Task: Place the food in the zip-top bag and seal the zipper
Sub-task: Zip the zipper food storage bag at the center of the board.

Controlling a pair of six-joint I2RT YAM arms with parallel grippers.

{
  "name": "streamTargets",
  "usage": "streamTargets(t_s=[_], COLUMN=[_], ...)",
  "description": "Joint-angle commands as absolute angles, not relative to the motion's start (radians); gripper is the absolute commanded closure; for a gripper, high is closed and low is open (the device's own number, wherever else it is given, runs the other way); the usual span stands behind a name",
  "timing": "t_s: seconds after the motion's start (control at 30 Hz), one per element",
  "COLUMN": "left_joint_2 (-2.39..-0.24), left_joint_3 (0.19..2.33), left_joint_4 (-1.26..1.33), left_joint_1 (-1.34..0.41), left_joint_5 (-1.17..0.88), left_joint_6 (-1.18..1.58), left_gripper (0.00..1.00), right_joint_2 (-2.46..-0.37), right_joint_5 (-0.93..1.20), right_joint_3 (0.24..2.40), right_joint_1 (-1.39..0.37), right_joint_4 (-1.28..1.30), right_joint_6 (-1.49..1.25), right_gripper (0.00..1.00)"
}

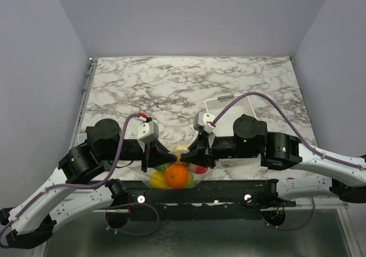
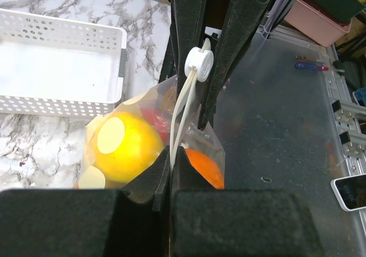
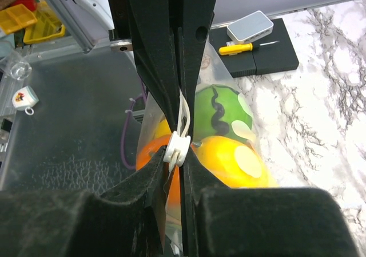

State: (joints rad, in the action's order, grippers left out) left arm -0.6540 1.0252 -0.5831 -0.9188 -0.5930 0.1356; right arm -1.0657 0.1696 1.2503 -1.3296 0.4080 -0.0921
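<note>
The zip-top bag [image 1: 171, 176] hangs between both grippers at the table's near edge. It holds the food: an orange [image 1: 177, 176], a yellow fruit [image 2: 123, 145], a striped green ball [image 3: 220, 111] and a red piece [image 1: 200, 168]. My left gripper [image 2: 171, 154] is shut on the zipper [image 2: 182, 105], pinching the white strip. Facing it, my right gripper [image 3: 180, 159] is closing around the zipper's white slider [image 3: 176, 147]. The two grippers' fingertips almost meet above the bag.
The white perforated tray [image 2: 57, 36] lies on the marble table [image 1: 171, 91] behind the right arm. A black block [image 3: 260, 54] with a white box and a yellow screwdriver [image 3: 243, 47] lies on the table. A dark metal rail [image 1: 229, 188] runs along the near edge under the bag.
</note>
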Motion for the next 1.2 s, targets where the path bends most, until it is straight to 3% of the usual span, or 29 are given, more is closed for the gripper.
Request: streamTargets(t_s=[0.0,0.17,0.43,0.6,0.73,0.9,1.17], left_joint_2=[-0.635,-0.633,-0.628,-0.619,-0.612,-0.638,-0.679], left_joint_3=[1.039,1.035,1.019,1.02,1.027,1.054,1.061], left_joint_4=[-0.527,-0.526,-0.526,-0.526,-0.526,-0.522,-0.495], left_joint_1=[-0.924,-0.924,-0.924,-0.925,-0.924,-0.923,-0.924], left_joint_5=[-0.619,-0.622,-0.618,-0.611,-0.617,-0.628,-0.641], left_joint_6=[0.145,0.148,0.146,0.139,0.117,0.108,0.119], left_gripper=[1.0,1.0,1.0,0.62,0.43,0.36,0.34], right_joint_2=[-1.052,-1.055,-1.071,-1.088,-1.09,-1.103,-1.137], right_joint_5=[0.196,0.21,0.217,0.22,0.228,0.253,0.274], right_joint_3=[1.232,1.233,1.245,1.269,1.276,1.287,1.295], right_joint_1=[-1.337,-1.338,-1.337,-1.337,-1.337,-1.337,-1.337], right_joint_4=[0.366,0.359,0.356,0.395,0.422,0.46,0.499], right_joint_6=[-0.089,-0.091,-0.091,-0.088,-0.079,-0.07,-0.063], right_gripper=[0.84,0.99,0.99,0.99,0.99,0.99,0.99])
